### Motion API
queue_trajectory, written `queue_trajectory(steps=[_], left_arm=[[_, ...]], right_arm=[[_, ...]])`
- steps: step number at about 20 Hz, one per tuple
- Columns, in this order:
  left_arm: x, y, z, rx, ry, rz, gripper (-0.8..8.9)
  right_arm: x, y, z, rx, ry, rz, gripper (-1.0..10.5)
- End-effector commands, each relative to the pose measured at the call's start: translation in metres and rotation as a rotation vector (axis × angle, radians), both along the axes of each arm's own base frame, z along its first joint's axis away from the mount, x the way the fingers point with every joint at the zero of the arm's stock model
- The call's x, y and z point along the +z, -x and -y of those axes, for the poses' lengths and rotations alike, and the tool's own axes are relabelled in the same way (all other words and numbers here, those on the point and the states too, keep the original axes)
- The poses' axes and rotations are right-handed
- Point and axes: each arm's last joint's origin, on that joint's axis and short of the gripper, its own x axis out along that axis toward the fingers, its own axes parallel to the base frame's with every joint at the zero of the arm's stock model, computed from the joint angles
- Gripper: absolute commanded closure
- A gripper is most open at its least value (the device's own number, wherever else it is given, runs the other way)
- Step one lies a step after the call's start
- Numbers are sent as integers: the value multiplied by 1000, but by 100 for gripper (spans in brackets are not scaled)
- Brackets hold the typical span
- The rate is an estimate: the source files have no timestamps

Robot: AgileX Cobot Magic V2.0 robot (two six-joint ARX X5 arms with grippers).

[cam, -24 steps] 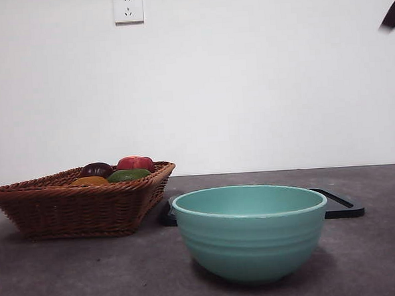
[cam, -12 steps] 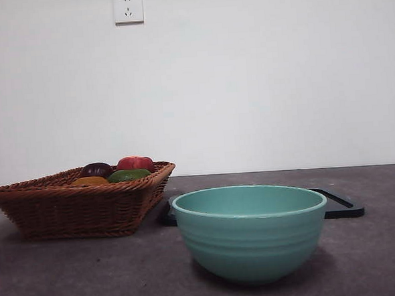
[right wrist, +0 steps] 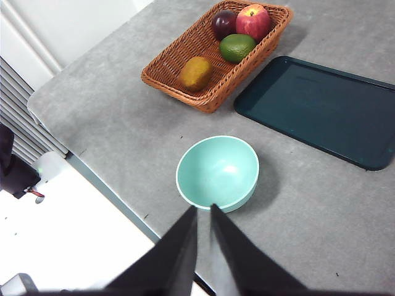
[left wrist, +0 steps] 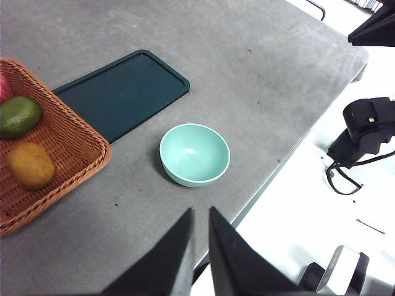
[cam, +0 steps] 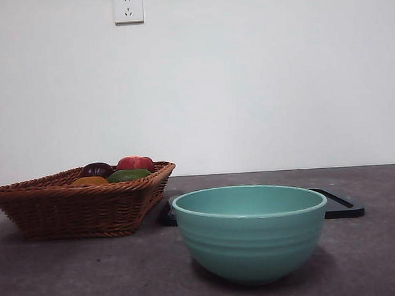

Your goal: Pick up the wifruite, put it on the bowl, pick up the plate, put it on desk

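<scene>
1. The wifruite (right wrist: pixel 196 73) lies in the wicker basket (right wrist: pixel 185 86), at the end nearest the mint-green bowl (right wrist: pixel 217 172), apart from the green fruit (right wrist: pixel 237 47)
2. It looks small, light and firm, with a dull skin that should not slip; a grip across its short middle seems best
3. The left gripper (left wrist: pixel 199 246) and right gripper (right wrist: pixel 203 246) hover high above the desk (right wrist: pixel 308 203), jaws nearly closed, holding nothing
4. The bowl stands empty beside the black tray (right wrist: pixel 321 108)
</scene>
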Motion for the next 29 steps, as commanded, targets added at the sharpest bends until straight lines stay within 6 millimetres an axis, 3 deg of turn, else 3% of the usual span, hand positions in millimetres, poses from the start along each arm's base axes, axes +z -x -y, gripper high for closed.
queue_trajectory(steps=[1,7,11,14,16,18,22,24,29], left_arm=[[3,1,0,-7,12,15,787],[3,0,0,7,11,14,787],[-12,-15,-1,160,-7,53,787],[-55,-50,-3,345,54,237,787],[-102,-70,-8,435,90,365,788],[-144,-80,-14,584,154,425,789],[-208,-81,-22,812,165,409,789],[-229,-78,-24,869,134,385,789],[-250,-74,-25,896,130,408,789]], right_arm=[[5,2,1,11,-15,21,922],[5,2,1,11,-15,21,922],[5,2,1,11,-15,21,922],[5,2,1,11,-15,21,922],[5,2,1,11,-15,21,922],[5,2,1,11,-15,21,922],[5,2,1,11,-15,21,922],[5,2,1,11,-15,21,922],[5,2,1,11,-15,21,922]])
